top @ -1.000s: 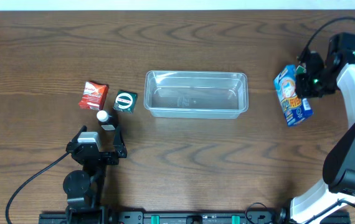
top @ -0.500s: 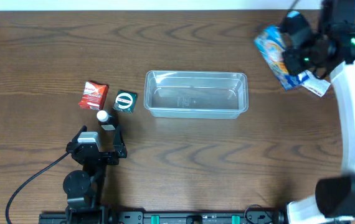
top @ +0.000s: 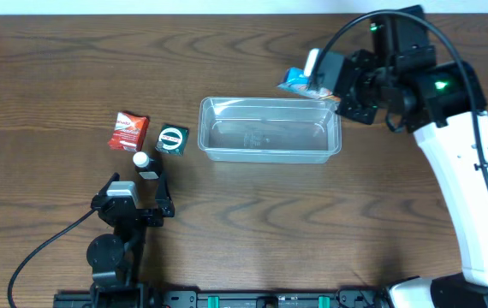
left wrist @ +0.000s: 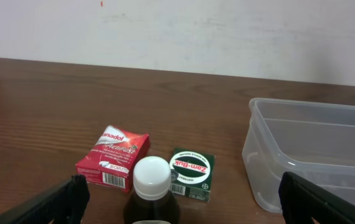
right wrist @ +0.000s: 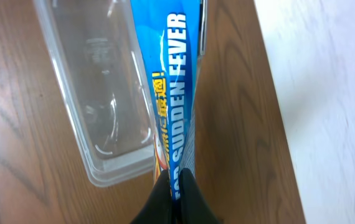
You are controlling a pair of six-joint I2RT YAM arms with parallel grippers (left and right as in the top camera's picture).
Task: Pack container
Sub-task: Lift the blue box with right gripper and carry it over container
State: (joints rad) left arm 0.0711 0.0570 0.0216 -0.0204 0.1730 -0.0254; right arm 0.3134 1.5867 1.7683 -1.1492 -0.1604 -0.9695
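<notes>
The clear plastic container [top: 270,128] sits mid-table, empty; it also shows in the left wrist view [left wrist: 314,155] and the right wrist view [right wrist: 96,93]. My right gripper [top: 334,85] is shut on a blue fever-patch packet [top: 300,81], holding it above the container's far right corner; the right wrist view shows the fingers [right wrist: 179,193] pinching the packet [right wrist: 171,93]. My left gripper [top: 137,192] is open and empty, just in front of a brown bottle with a white cap [top: 143,162], [left wrist: 152,186]. A red box [top: 129,131], [left wrist: 114,157] and a green Zam-Buk box [top: 172,139], [left wrist: 191,174] lie left of the container.
The table's far edge meets a white wall [left wrist: 177,31] just beyond the container. A black cable [top: 47,248] runs from the left arm's base at the front left.
My right arm has carried the blue packet from the far right of the table leftward, to above the container's far right corner. The left arm has not moved.
</notes>
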